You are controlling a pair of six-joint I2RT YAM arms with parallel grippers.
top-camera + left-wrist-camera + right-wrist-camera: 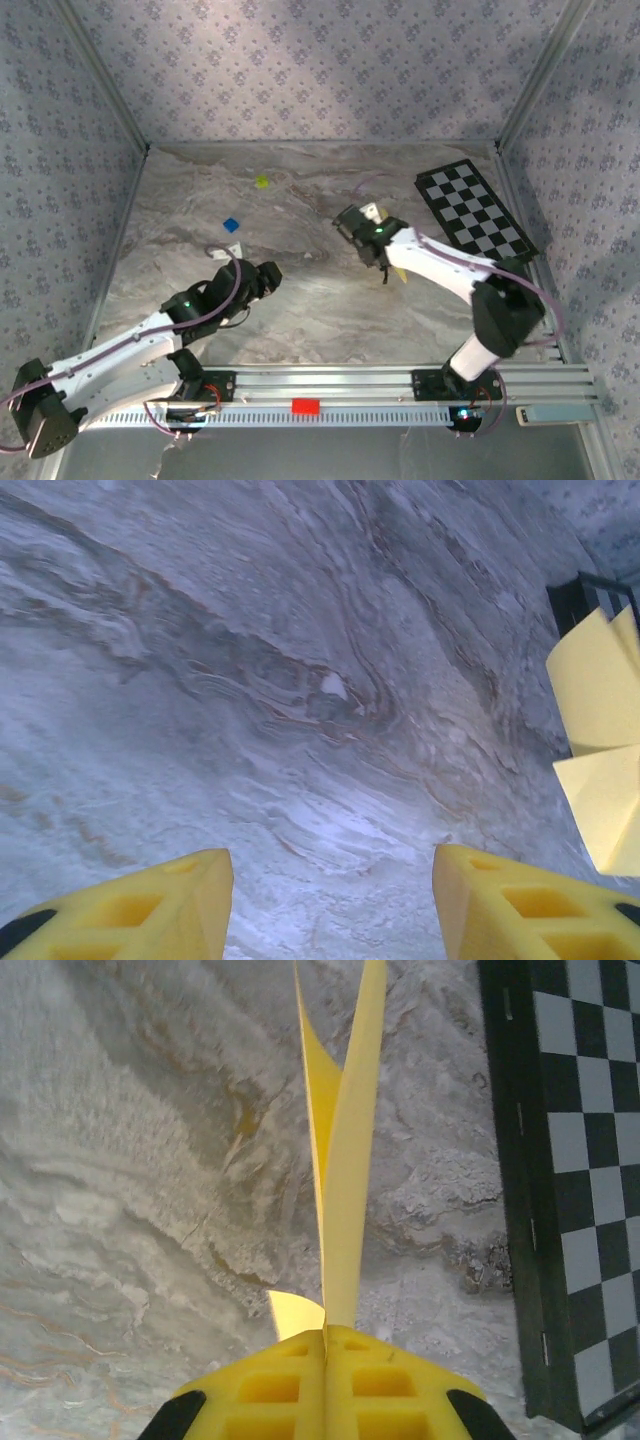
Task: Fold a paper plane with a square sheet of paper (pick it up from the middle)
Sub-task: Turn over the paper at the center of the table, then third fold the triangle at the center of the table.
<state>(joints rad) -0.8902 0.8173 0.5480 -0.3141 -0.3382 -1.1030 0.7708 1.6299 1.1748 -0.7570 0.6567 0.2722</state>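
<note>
Item: paper plane (pixel 345 1160), folded, its layers pinched tight in right tool (pixel 325 1335), over surface (pixel 120 1160) near checkered board (pixel 590 1160). Left tool (pixel 330 900): partly open, empty. Step: likely final shaping. Next: probably a gentle set-down, wings uncrushed.

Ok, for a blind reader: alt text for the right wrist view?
The right gripper is shut on folded yellow paper, its layers splaying apart above a marbled table. A checkered board lies at right.
</note>
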